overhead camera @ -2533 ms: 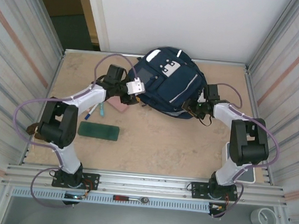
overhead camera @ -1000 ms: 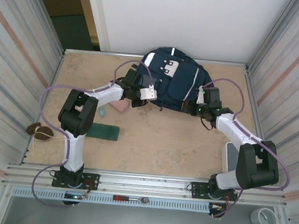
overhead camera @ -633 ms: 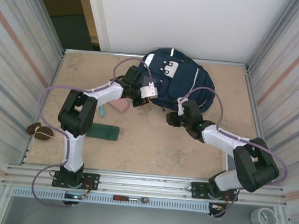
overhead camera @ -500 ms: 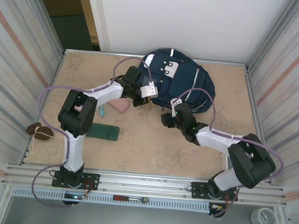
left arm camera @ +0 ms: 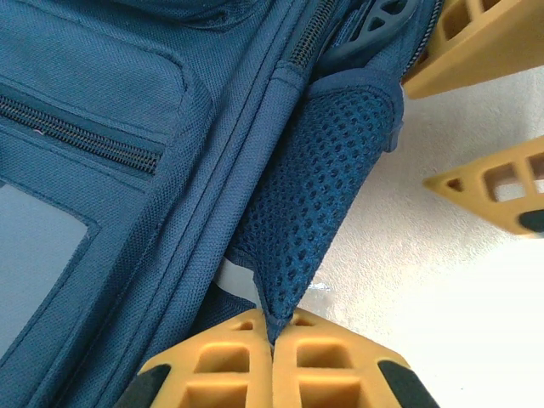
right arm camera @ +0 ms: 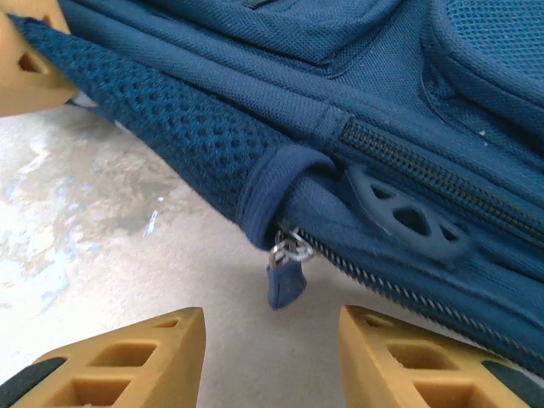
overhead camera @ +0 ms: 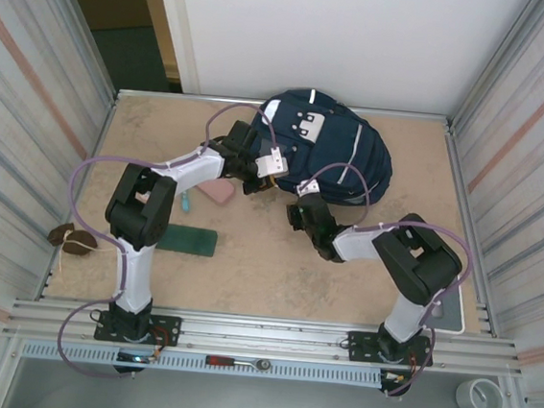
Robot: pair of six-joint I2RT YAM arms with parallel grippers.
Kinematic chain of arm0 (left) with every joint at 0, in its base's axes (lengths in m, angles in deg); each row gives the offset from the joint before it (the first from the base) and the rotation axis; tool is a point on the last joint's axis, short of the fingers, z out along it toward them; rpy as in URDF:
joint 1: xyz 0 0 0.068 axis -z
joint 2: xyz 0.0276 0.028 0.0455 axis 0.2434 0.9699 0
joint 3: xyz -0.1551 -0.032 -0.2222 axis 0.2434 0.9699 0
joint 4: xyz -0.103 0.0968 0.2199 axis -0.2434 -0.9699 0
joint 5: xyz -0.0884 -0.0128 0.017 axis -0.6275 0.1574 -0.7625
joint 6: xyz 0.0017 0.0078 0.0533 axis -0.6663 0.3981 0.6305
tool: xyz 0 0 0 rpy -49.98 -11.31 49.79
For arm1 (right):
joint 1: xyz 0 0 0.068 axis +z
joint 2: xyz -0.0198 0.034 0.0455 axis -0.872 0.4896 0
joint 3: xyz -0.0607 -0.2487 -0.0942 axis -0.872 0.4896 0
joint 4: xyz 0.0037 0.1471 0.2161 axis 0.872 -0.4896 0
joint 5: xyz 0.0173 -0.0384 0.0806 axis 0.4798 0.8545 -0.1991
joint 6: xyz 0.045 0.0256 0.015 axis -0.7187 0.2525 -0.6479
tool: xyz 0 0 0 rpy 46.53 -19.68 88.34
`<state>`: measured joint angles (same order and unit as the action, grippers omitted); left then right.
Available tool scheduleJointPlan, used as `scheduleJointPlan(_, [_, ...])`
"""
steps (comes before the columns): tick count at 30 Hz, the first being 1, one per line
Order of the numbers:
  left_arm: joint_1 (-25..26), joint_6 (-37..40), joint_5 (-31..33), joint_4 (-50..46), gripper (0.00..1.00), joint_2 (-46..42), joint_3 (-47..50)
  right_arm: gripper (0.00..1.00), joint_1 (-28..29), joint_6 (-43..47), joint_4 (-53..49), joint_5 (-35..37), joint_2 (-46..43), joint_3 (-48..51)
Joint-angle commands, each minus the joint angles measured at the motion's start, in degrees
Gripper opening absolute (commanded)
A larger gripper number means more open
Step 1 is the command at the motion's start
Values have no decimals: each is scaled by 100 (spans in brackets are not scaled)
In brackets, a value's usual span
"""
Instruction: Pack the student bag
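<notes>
The student bag, navy with a white top patch, lies at the back of the table. My left gripper is at its front-left corner, shut on the edge of the bag's mesh side pocket, pinched between the yellow fingers. My right gripper is just beside it, low at the same corner and open. A small blue zipper pull hangs from the bag's zip just beyond the gap between the right fingers, untouched.
A pink pouch, a pen and a flat dark-green case lie left of the bag. A brown object sits by the left wall, a white item by the right arm's base.
My right arm has swung from the bag's right side round to its front-left corner, beside the left gripper, and its jaws are about as wide open as before. The left gripper has taken hold.
</notes>
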<state>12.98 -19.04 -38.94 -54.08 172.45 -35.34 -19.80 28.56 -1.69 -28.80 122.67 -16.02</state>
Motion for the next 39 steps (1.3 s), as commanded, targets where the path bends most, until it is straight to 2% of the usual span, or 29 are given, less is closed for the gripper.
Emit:
scheduleJointPlan(1, [2,-48,-419,-89,0,-485,-215,42,34,-31,393,349,246,-264])
scheduleJointPlan(11, [5,-14,-450,-84,0,-503,-158,26,43,-52,406,791,736,-679])
scheduleJointPlan(16, [-43,-12,-441,-89,0,-485,-146,5,34,8,315,853,668,-691])
scheduleJointPlan(18, [-77,-1,-415,-89,0,-492,-132,0,34,7,205,890,599,-646])
scheduleJointPlan(24, [-196,106,-284,-62,0,-511,-40,0,-20,-109,-96,893,133,-199])
scheduleJointPlan(33, [-399,361,-74,-47,0,-520,44,0,-441,-566,-868,533,-693,471])
scheduleJointPlan(39, [-550,465,107,7,0,-521,58,0,-920,-740,-1373,-44,-1220,758])
